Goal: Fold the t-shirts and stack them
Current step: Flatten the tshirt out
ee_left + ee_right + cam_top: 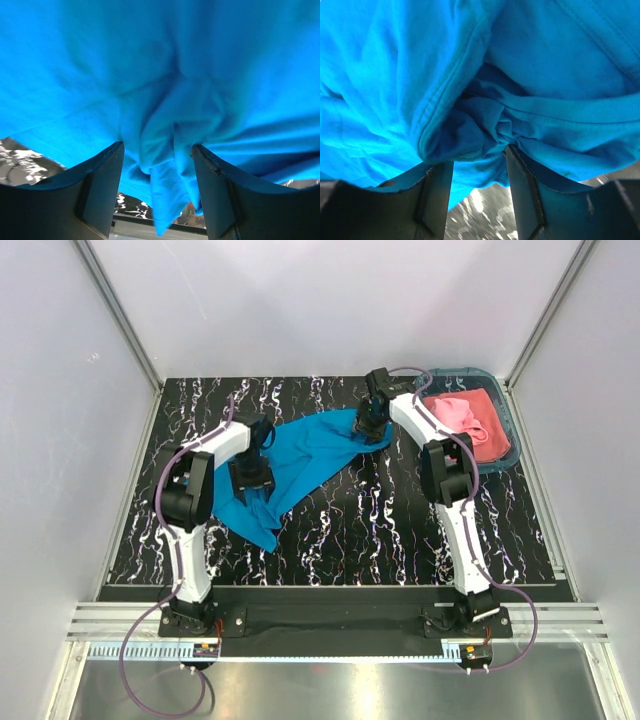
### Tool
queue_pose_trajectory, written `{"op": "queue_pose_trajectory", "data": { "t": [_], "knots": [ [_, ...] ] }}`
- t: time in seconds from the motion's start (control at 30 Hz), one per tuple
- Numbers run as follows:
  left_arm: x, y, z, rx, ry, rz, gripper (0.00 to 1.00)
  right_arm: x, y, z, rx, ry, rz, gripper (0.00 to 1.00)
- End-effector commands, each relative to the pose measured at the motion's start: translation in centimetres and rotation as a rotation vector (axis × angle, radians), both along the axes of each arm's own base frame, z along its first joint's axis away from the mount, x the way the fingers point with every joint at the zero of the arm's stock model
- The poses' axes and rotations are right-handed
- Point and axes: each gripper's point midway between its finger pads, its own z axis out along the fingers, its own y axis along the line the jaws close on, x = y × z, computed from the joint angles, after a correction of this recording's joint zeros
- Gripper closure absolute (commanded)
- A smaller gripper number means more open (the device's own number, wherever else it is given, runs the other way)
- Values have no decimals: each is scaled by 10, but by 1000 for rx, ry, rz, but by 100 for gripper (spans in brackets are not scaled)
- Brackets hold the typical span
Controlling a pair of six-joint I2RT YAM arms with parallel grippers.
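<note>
With my left gripper (157,147) and right gripper (479,157) part open over the bunched turquoise t-shirt, I am risking loose folds slipping out and wrinkling on the tabletop (400,530).

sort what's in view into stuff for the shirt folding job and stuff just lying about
for the job: blue t-shirt, draped between the two arms; pink t-shirt, in the basket
lying about: teal basket; marbled table
</note>
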Motion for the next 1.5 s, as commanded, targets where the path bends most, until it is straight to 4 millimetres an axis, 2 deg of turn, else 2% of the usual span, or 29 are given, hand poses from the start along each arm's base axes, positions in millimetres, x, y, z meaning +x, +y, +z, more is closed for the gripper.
{"op": "queue_pose_trajectory", "data": {
  "t": [0.0, 0.03, 0.07, 0.1, 0.13, 0.17, 0.2, 0.23, 0.27, 0.3, 0.4, 0.47, 0.53, 0.57, 0.6, 0.63, 0.67, 0.7, 0.73, 0.77, 0.8, 0.83, 0.87, 0.97, 1.07, 1.1, 1.33, 1.47],
  "knots": [
    [18, 45, -15, 200, 9, -10, 37, -33, -39, -5, -141, 81, -41, 46],
    [22, 51, -14, 221, 9, -13, 37, -54, -46, -21, -158, 137, -44, 46],
    [28, 61, -15, 255, 9, -31, 37, -60, -50, -5, -157, 120, -50, 46],
    [37, 66, -7, 285, -10, -33, 36, -70, -54, -5, -164, 135, -53, 46],
    [41, 70, -2, 308, -17, -43, 36, -91, -62, -16, -182, 183, -52, 46],
    [43, 76, 4, 338, -16, -72, 36, -95, -64, 0, -178, 153, -40, 46],
    [49, 77, 17, 337, -54, -78, 36, -108, -68, -4, -190, 178, -24, 46],
    [51, 76, 24, 331, -75, -84, 36, -114, -71, 3, -195, 177, -11, 46],
    [53, 72, 30, 304, -105, -102, 36, -113, -79, 18, -236, 134, 9, 46],
    [49, 70, 48, 284, -150, -99, 33, -114, -82, 27, -250, 119, 28, 45],
    [38, 56, 69, 210, -224, -98, 28, -110, -80, 68, -264, 32, 82, 42],
    [20, 50, 85, 156, -266, -74, 25, -103, -60, 99, -236, -53, 128, 40],
    [0, 50, 97, 126, -291, -49, 24, -95, -37, 116, -192, -117, 159, 38],
    [-8, 49, 100, 112, -292, -23, 24, -99, -14, 109, -160, -98, 182, 38],
    [-14, 50, 104, 104, -305, -10, 24, -96, 4, 115, -111, -107, 200, 41],
    [-26, 50, 109, 88, -323, 7, 24, -98, 19, 111, -90, -93, 216, 43],
    [-31, 50, 113, 76, -342, 17, 24, -103, 41, 91, -75, -48, 231, 48],
    [-35, 50, 116, 66, -358, 27, 24, -103, 53, 86, -68, -38, 240, 53],
    [-40, 49, 115, 54, -363, 36, 24, -96, 67, 94, -49, -64, 237, 61],
    [-48, 46, 118, 24, -382, 39, 25, -93, 75, 76, -52, -36, 212, 67],
    [-52, 45, 117, 9, -382, 45, 25, -88, 87, 79, -41, -56, 208, 71],
    [-56, 43, 116, -3, -384, 62, 25, -85, 89, 73, -50, -53, 190, 75],
    [-61, 39, 118, -34, -388, 67, 25, -81, 88, 58, -81, -40, 162, 75],
    [-82, 34, 104, -74, -351, 85, 26, -70, 85, 43, -130, -62, 127, 73],
    [-91, 34, 100, -87, -353, 92, 26, -61, 79, 34, -184, -92, 103, 69],
    [-97, 36, 97, -83, -348, 94, 26, -56, 79, 36, -189, -106, 96, 69],
    [-101, 35, 93, -95, -351, 102, 27, -49, 77, 16, -235, -93, 84, 68],
    [-98, 33, 93, -100, -353, 100, 27, -47, 81, 16, -231, -107, 111, 63]
  ]
}}
